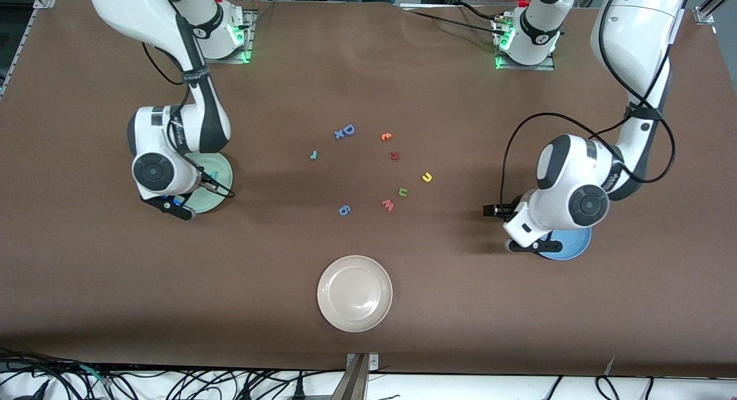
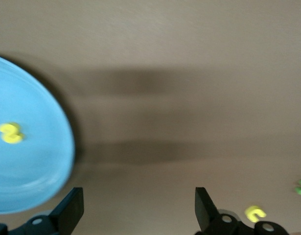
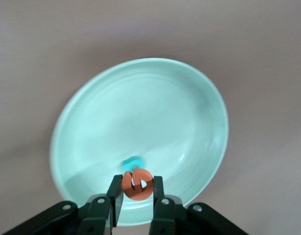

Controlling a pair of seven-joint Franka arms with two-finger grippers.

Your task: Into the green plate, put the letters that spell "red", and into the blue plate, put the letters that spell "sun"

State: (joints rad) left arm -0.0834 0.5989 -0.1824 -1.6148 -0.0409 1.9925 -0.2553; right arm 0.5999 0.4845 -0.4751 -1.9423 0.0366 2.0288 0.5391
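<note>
The right gripper (image 3: 136, 193) hangs over the green plate (image 3: 189, 98), clamped on an orange e (image 3: 137, 184). A teal letter (image 3: 132, 162) already lies in that plate, partly hidden by the e.

The left gripper (image 2: 139, 208) hovers over bare worktop (image 1: 460, 308) just beside the blue plate (image 2: 37, 161), its fingers (image 2: 72, 208) spread wide and holding nothing. A yellow s (image 2: 11, 133) lies in the blue plate.

Taking the beige plate (image 1: 354, 293) as landmark, every loose letter lies farther from the front camera than it. Among them are a teal r (image 1: 313, 155), a yellow u (image 1: 426, 177), a green n (image 1: 403, 191), a pink w (image 1: 388, 205), a blue D (image 1: 348, 130), a dark red R (image 1: 395, 155) and another orange piece (image 1: 386, 137).
</note>
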